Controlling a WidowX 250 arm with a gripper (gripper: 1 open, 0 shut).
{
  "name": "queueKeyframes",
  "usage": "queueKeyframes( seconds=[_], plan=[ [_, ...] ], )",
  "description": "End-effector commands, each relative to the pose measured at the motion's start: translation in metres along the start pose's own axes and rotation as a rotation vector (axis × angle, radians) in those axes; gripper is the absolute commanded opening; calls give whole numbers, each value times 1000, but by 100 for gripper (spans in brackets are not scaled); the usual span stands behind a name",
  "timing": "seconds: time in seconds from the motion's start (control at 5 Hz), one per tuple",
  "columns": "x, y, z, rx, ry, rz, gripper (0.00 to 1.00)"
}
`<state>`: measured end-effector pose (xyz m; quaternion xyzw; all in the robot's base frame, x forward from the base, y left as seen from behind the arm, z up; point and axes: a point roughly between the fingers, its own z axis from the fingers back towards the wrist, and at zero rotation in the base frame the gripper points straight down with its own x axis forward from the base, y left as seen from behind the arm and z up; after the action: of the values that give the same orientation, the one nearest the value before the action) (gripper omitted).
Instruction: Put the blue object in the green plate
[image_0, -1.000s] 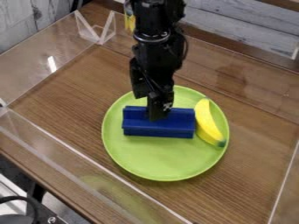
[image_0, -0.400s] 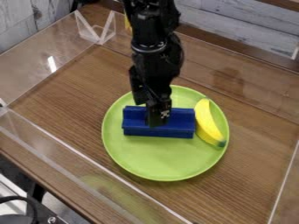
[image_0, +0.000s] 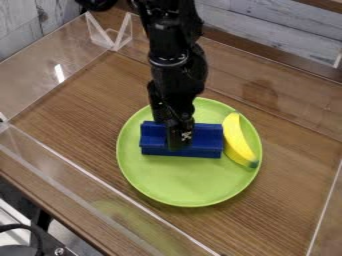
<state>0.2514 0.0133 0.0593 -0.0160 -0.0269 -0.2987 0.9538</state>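
The dark blue block (image_0: 158, 143) lies flat on the lime-green plate (image_0: 174, 180), in its upper middle part. A yellow banana (image_0: 239, 140) lies on the plate to the block's right. My black gripper (image_0: 179, 130) comes straight down from above onto the block's middle. Its fingers (image_0: 185, 128) reach the block's top and sides, and I cannot tell whether they still clamp it or stand slightly apart.
The plate sits on a brown wooden table (image_0: 80, 110) ringed by clear acrylic walls (image_0: 34, 150). A clear stand (image_0: 110, 35) is at the back left. The table's front edge drops off at the lower left.
The arm has shifted slightly left and leaned a little. The block stays flat on the plate in the same place, and the banana has not moved.
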Motion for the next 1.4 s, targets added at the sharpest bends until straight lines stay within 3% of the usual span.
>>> queueKeyframes(
  seconds=[0.0,0.6,1.2],
  plan=[
    [1,5,4,13,-28,3,100],
    [2,4,2,2,-42,-16,100],
    [4,1,-18,0,-34,-24,100]
  ],
)
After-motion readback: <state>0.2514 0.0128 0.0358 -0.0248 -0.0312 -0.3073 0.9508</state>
